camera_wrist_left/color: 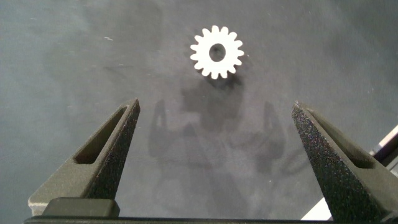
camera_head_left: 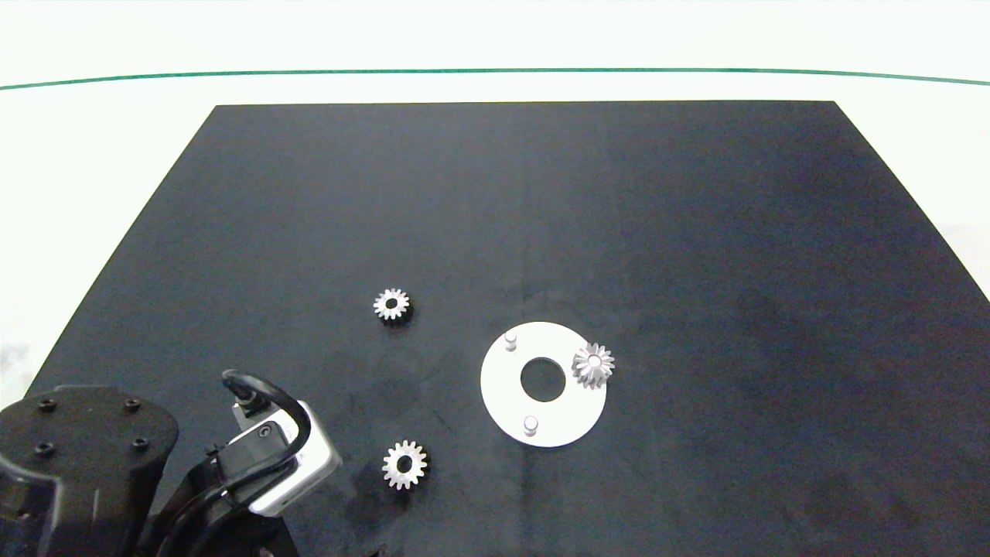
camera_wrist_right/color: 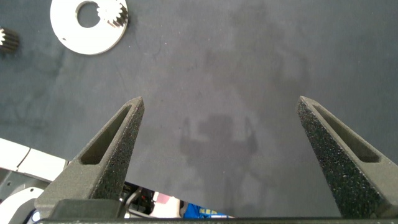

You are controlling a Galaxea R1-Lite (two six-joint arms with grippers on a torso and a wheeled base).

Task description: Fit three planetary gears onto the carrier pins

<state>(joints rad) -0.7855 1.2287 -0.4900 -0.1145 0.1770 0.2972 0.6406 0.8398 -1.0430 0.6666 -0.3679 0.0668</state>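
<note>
The white carrier disc [camera_head_left: 503,387] lies on the black mat, right of centre. One planetary gear [camera_head_left: 593,365] sits on its right-hand pin. Two carrier pins stand bare, the far one [camera_head_left: 510,340] and the near one [camera_head_left: 530,425]. A loose gear [camera_head_left: 391,305] lies to the disc's far left and another [camera_head_left: 404,464] to its near left. My left gripper [camera_wrist_left/color: 214,106] hangs open above the mat, with the near gear [camera_wrist_left/color: 217,52] just beyond its fingertips. My right gripper [camera_wrist_right/color: 221,99] is open over bare mat, well away from the disc [camera_wrist_right/color: 74,37] and its mounted gear [camera_wrist_right/color: 115,12].
The black mat [camera_head_left: 696,232] covers most of the white table [camera_head_left: 93,155], which has a green line [camera_head_left: 495,71] along its far side. My left arm and its wrist camera [camera_head_left: 278,456] fill the near left corner. The right arm is outside the head view.
</note>
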